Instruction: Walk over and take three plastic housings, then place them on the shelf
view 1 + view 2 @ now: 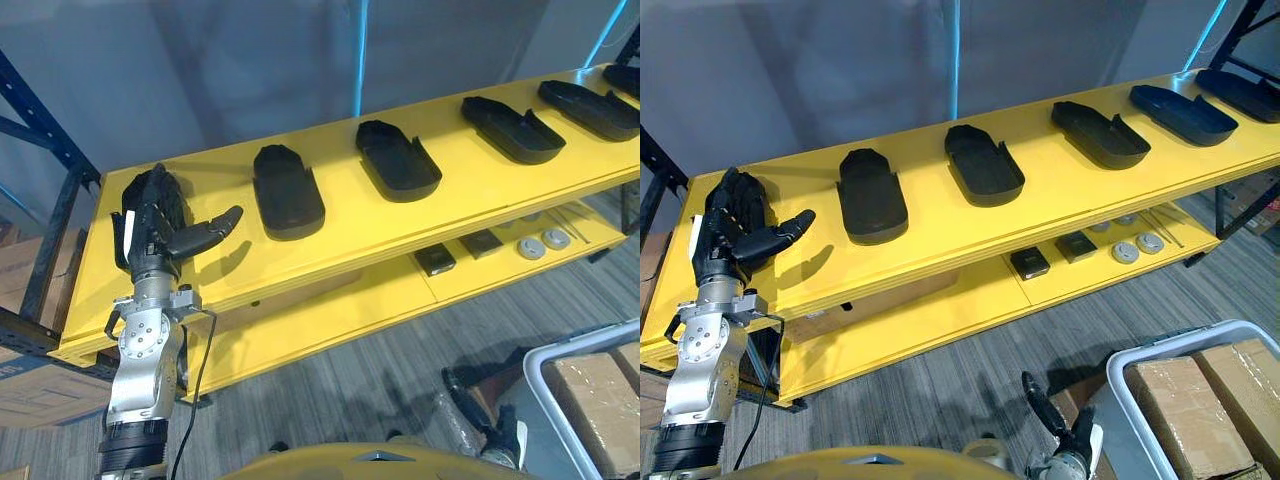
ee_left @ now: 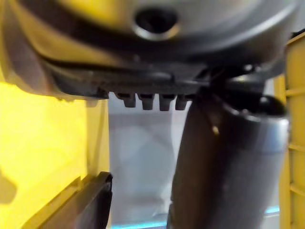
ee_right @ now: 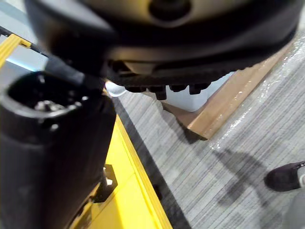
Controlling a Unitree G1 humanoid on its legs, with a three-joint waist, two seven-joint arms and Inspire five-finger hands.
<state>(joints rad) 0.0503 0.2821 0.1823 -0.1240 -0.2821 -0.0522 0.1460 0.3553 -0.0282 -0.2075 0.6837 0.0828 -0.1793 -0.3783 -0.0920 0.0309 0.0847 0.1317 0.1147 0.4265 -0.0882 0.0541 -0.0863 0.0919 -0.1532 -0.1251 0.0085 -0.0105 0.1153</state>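
Left hand (image 1: 158,222), at 9 o'clock over the yellow shelf (image 1: 345,215), is hanging loose-fingered, thumb out, gripping nothing. Plastic housings (image 1: 287,190) are lying in a row on the shelf toward 2 o'clock, long axes running 11 to 5, rounded ends at 11. Right hand (image 1: 1055,425) is showing at 6 o'clock in the right eye view, cut off, grip not discernible.

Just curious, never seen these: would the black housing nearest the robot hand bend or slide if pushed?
Probably stiff: the housing keeps a moulded shell shape on the shelf. Likely light, since its neighbour looks thin-walled and hollow. It lies flat, so a push should slide it, not roll it.
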